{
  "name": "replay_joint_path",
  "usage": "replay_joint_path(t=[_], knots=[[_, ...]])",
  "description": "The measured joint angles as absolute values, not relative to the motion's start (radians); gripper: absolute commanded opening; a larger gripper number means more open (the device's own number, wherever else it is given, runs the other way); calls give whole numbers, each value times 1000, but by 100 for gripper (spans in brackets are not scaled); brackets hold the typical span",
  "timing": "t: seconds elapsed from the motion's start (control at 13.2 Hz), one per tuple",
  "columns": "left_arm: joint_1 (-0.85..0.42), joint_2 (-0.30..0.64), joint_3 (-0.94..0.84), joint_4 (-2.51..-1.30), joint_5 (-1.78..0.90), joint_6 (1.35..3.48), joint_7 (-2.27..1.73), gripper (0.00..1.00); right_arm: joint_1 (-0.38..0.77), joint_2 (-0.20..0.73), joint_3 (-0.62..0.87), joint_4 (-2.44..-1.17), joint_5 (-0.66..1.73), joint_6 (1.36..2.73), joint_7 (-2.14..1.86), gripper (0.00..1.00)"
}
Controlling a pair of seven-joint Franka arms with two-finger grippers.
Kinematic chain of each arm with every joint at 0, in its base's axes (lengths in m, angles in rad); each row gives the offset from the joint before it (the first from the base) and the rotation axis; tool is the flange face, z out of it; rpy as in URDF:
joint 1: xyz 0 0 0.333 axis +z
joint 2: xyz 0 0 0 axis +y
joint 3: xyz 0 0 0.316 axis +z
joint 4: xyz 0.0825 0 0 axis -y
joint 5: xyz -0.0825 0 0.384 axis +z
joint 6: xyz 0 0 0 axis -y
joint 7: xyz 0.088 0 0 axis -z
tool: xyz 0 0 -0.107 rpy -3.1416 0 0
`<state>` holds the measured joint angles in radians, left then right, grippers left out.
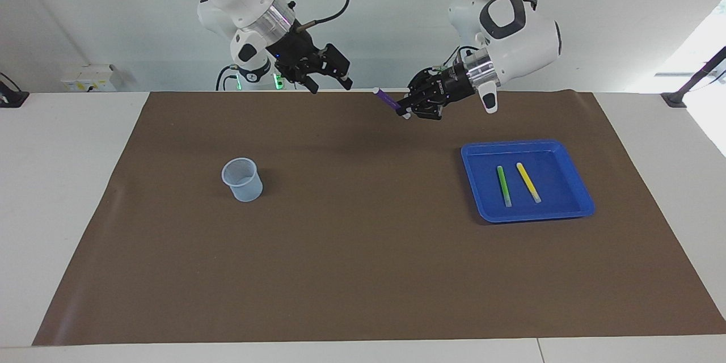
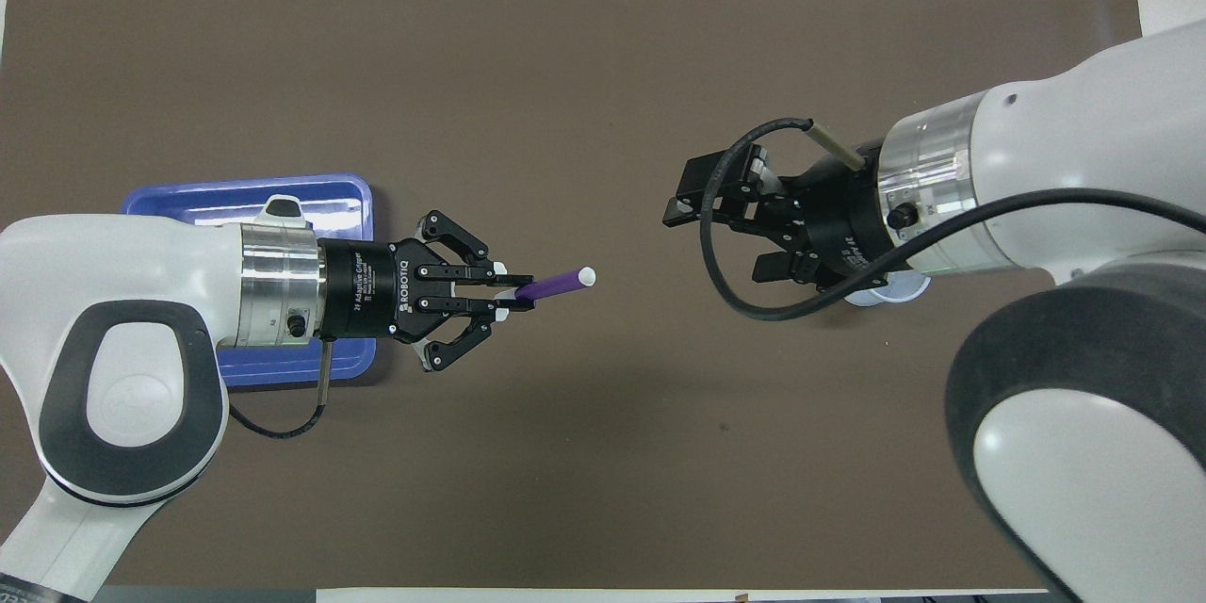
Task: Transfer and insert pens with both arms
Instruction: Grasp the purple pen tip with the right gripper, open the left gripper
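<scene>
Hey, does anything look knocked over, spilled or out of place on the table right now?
Nothing stands out. The cup stands upright, the green pen and yellow pen lie in the blue tray.

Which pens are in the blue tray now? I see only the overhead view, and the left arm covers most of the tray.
Observer: A green pen and a yellow pen lie side by side in the blue tray, apart from each other.
Operator: And the cup? I see only a pale edge under the right arm.
Observer: The pale blue cup stands upright on the brown mat, toward the right arm's end.
Operator: Is anything inside it?
Observer: I see no pen in it. The third pen, the purple pen, is held in the air by the left gripper, and the right gripper is open and empty.
</scene>
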<state>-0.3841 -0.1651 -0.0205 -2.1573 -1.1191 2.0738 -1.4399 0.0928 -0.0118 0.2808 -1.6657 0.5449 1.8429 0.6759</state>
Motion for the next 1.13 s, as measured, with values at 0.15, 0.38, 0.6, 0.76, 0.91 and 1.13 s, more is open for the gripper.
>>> replay_joint_path(t=[0.15, 0.38, 0.6, 0.76, 0.91, 1.13], knots=[[-394, -167, -21, -2158, -1123, 2089, -1440, 0, 137, 3, 282, -1669, 545, 1885, 681, 100], [-401, -168, -21, -2159, -1126, 2101, -1441, 0, 194, 10, 284, -1680, 544, 1915, 681, 100], [-401, -168, -20, -2163, -1131, 2108, -1441, 0, 241, 6, 285, -1710, 528, 1931, 674, 97], [-401, -168, -20, -2166, -1137, 2110, -1441, 0, 257, -1, 286, -1725, 518, 1938, 662, 93], [-401, -168, -20, -2166, -1139, 2111, -1441, 0, 255, -4, 284, -1733, 511, 1970, 652, 92], [-401, -168, -20, -2166, -1140, 2112, -1441, 0, 248, -4, 275, -1737, 508, 2012, 612, 89]])
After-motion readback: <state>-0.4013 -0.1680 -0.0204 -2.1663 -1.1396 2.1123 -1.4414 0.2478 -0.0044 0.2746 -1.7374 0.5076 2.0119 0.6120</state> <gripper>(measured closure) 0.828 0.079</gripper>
